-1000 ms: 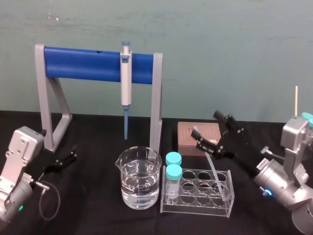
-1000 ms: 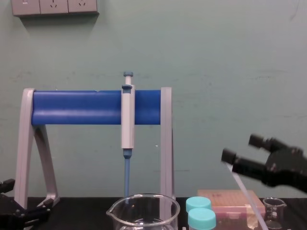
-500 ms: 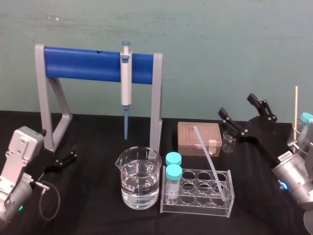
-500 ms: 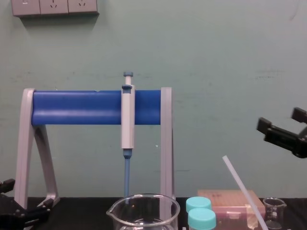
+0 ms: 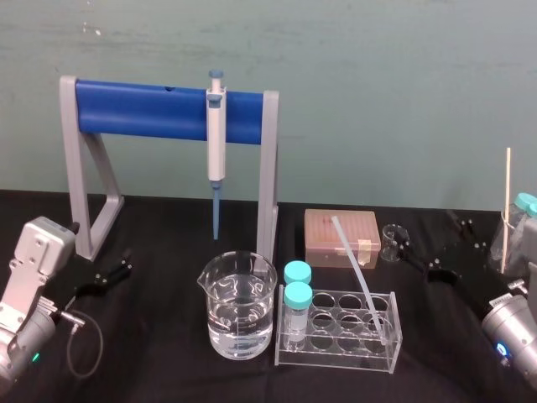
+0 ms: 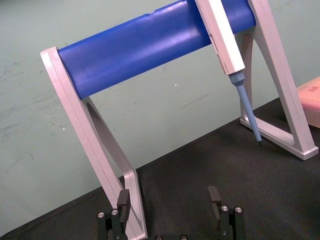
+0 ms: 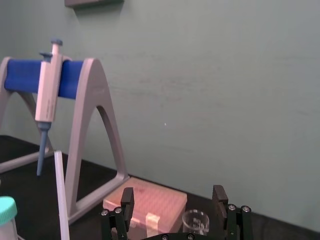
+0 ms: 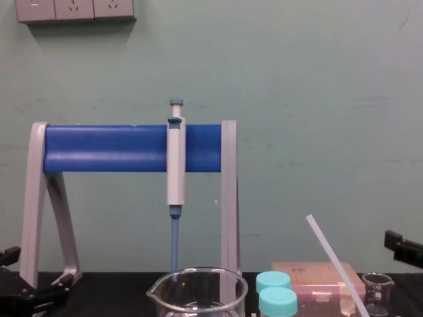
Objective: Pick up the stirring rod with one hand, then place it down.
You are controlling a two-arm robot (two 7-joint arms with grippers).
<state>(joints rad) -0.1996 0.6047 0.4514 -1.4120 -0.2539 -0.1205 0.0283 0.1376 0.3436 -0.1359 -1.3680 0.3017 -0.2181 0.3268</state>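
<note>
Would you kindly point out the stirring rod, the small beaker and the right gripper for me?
stirring rod (image 5: 354,264), head view, middle of its shaft.
small beaker (image 5: 391,243), head view, its glass wall.
right gripper (image 7: 173,194), right wrist view, midway between its open fingertips.

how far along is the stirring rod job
Done, it seems: pick-up and set-down. The stirring rod leans in the test tube rack, its lower end in one of the holes, and nothing holds it. In hand: the right gripper, which held the rod a second ago, has pulled back low on the right, fingers open. The left gripper sits parked on the left, open. Left: nothing obvious.
</note>
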